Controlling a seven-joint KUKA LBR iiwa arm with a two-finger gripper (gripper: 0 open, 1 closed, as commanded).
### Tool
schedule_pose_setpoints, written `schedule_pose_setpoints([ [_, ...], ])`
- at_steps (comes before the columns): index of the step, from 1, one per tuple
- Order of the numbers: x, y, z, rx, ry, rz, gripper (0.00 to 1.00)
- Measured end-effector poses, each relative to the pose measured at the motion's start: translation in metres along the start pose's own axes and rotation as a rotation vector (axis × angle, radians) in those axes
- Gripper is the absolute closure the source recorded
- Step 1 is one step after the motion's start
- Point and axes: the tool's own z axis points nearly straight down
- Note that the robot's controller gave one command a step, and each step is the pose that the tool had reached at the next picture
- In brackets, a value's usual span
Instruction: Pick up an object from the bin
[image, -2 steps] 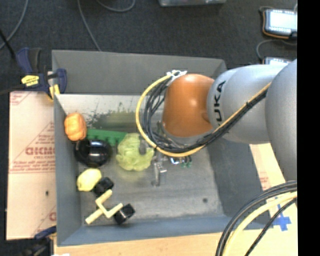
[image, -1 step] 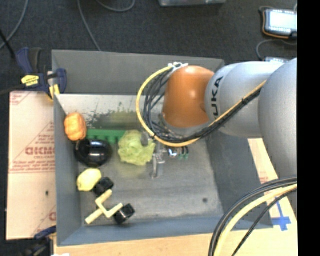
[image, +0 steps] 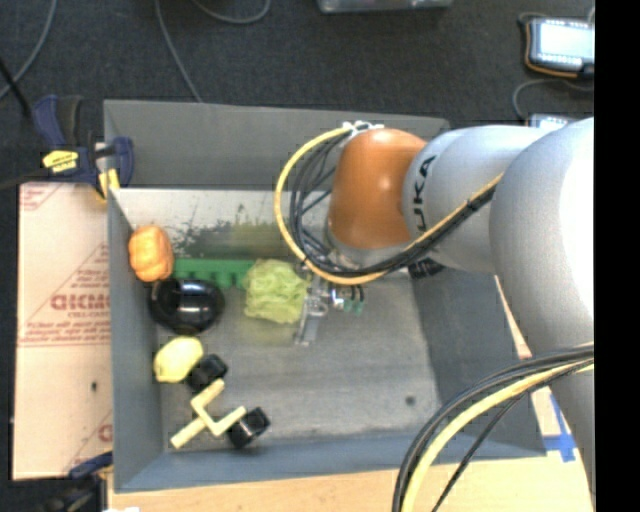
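My gripper (image: 306, 328) hangs below the orange wrist cover, near the middle of the bin, its fingertip low by the floor. Just left of it, touching or nearly so, lies a crumpled pale green lettuce-like piece (image: 273, 290). A flat green toothed block (image: 212, 269) lies behind that, along the back wall.
At the left side lie an orange fruit-like toy (image: 150, 252), a glossy black oval thing (image: 186, 304), a yellow lemon-like toy (image: 177, 359) and a cream axle with black wheels (image: 220, 415). The arm covers the bin's right rear.
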Motion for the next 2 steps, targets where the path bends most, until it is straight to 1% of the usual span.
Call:
schedule_pose_setpoints([
  [1,-0.021,0.001,0.025,0.000,-0.005,0.002,0.00],
  [2,-0.018,0.012,0.036,-0.001,-0.007,0.164,1.00],
])
